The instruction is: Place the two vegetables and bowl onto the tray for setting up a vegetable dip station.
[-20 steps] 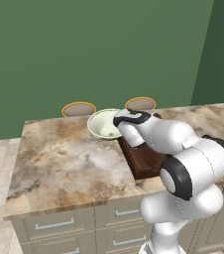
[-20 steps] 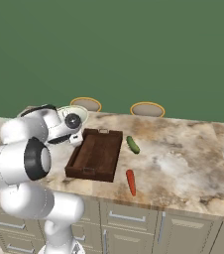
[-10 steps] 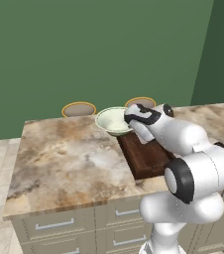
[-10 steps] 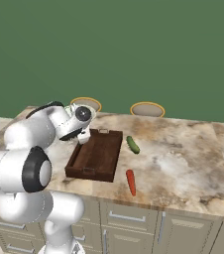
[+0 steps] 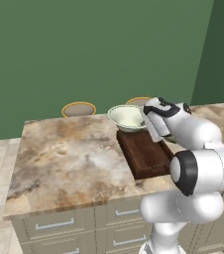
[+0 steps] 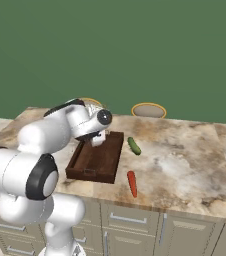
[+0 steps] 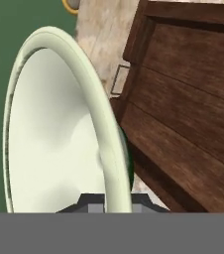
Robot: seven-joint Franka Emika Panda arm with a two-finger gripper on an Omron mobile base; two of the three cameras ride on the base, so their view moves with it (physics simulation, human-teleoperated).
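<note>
The pale cream-green bowl [image 5: 125, 117] hangs just above the far end of the dark brown wooden tray [image 5: 146, 155], lifted off the counter. My gripper [image 5: 149, 123] is shut on the bowl's right rim. In the hand view the rim [image 7: 100, 130] runs down between my gripper's [image 7: 115, 200] fingertips, with the tray [image 7: 186, 116] floor to the right. The tray [image 6: 97, 161] holds nothing. The dark green cucumber [image 6: 134, 145] lies on the counter just right of the tray's far end. The orange-red carrot [image 6: 131, 183] lies nearer the front edge, right of the tray.
Two yellow-rimmed stool seats [image 5: 79, 109] [image 6: 148, 110] stand behind the marble counter [image 5: 64, 158], against a green wall. The counter's front edge runs above drawers [image 6: 130, 222]. My own arm covers only the tray's far left corner in the right base view.
My gripper has carried the bowl to the right and back, from left of the tray to above its far end. Cucumber, carrot and tray have stayed put.
</note>
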